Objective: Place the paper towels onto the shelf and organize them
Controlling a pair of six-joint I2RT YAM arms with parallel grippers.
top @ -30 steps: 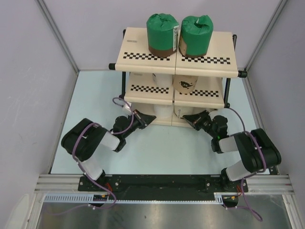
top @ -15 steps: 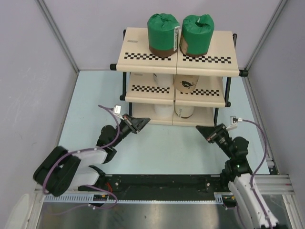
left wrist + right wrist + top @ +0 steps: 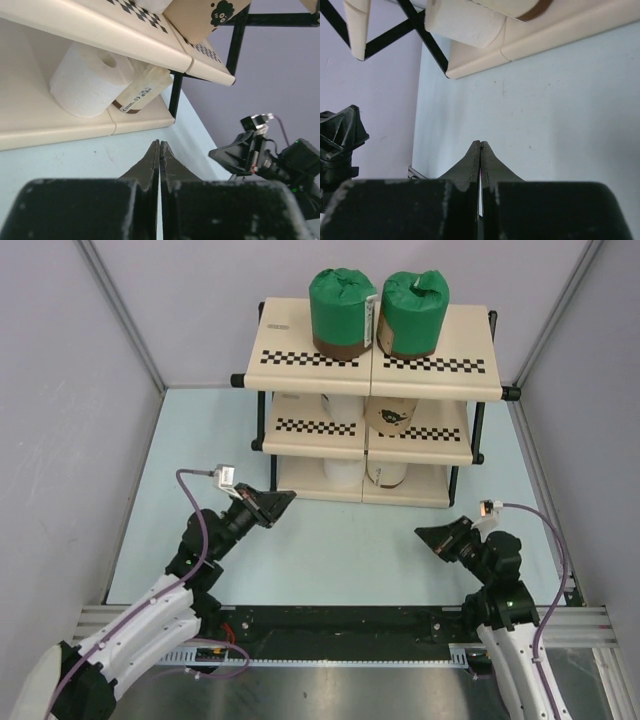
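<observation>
The shelf [image 3: 285, 335] stands at the far middle of the table. Two green paper towels [image 3: 342, 312] [image 3: 411, 310] sit on its top tier. On the middle tier are a white roll [image 3: 340, 405] and a tan roll [image 3: 392, 413]. The bottom tier holds a bare white roll [image 3: 87, 80] and a cream-wrapped roll [image 3: 142, 90] standing beside it. My left gripper [image 3: 285, 497] is shut and empty, hovering in front of the bottom tier's left end. My right gripper [image 3: 424, 536] is shut and empty too, nearer than the shelf's right side.
The pale blue table [image 3: 340, 550] is walled by purple panels on the left, right and back. A black rail [image 3: 340, 620] with both arm bases runs along the near edge. Loose purple cables [image 3: 195, 475] arc off each wrist.
Both arms have drawn back from the shelf's bottom tier toward the near edge and the left gripper has risen. The grippers stayed shut. The rolls have not moved.
</observation>
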